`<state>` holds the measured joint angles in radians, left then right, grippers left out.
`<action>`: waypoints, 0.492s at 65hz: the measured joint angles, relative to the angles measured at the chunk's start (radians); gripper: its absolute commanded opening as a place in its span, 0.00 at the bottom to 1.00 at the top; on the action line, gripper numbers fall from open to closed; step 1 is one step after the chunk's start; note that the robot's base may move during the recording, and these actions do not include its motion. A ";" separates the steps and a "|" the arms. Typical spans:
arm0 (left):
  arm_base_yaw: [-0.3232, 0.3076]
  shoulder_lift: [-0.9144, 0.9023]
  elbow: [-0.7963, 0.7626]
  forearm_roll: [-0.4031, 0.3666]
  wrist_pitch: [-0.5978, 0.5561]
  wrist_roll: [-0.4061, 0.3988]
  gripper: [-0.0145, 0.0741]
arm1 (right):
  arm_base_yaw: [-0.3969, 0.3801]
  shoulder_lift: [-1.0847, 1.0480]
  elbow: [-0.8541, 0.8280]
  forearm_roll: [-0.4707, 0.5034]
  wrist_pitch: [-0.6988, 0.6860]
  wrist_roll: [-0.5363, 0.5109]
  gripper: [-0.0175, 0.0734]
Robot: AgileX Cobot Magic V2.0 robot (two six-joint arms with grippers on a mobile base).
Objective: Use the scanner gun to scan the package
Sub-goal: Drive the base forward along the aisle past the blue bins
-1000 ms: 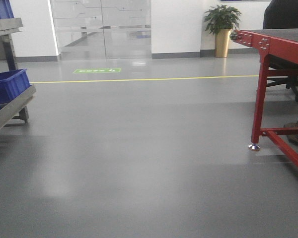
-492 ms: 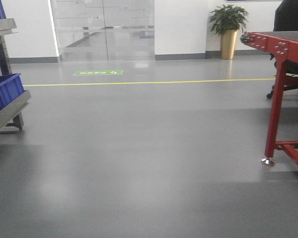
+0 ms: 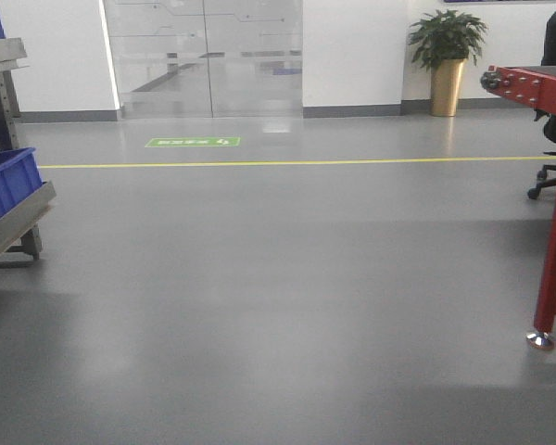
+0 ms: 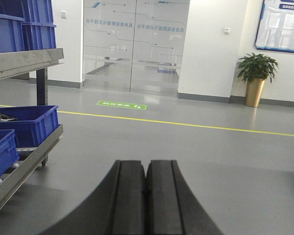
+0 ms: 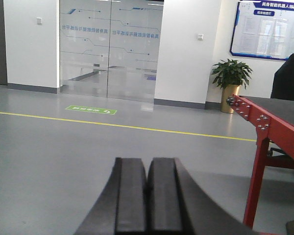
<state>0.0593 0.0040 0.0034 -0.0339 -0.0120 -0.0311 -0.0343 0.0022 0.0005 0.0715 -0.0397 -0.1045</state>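
We find neither the brown cardboard package nor the orange-handled scanner gun in any view. The black fingers [image 4: 130,200] of the left gripper [image 4: 146,196] and the right gripper [image 5: 148,196] are pressed together and hold nothing. We think it best to approach the red metal desk [image 3: 533,88] at the right edge of the frame slowly and search its top.
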 measured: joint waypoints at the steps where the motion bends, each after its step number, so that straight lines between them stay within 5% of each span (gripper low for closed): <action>1: 0.000 0.000 0.000 0.000 0.000 0.000 0.04 | 0.000 0.000 0.000 0.000 0.000 0.000 0.01; 32: 0.000 0.000 0.000 0.000 0.000 0.000 0.04 | 0.000 0.000 0.000 0.000 0.000 0.000 0.01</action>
<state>0.0593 0.0040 0.0034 -0.0339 -0.0120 -0.0311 -0.0343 0.0022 0.0005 0.0715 -0.0397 -0.1045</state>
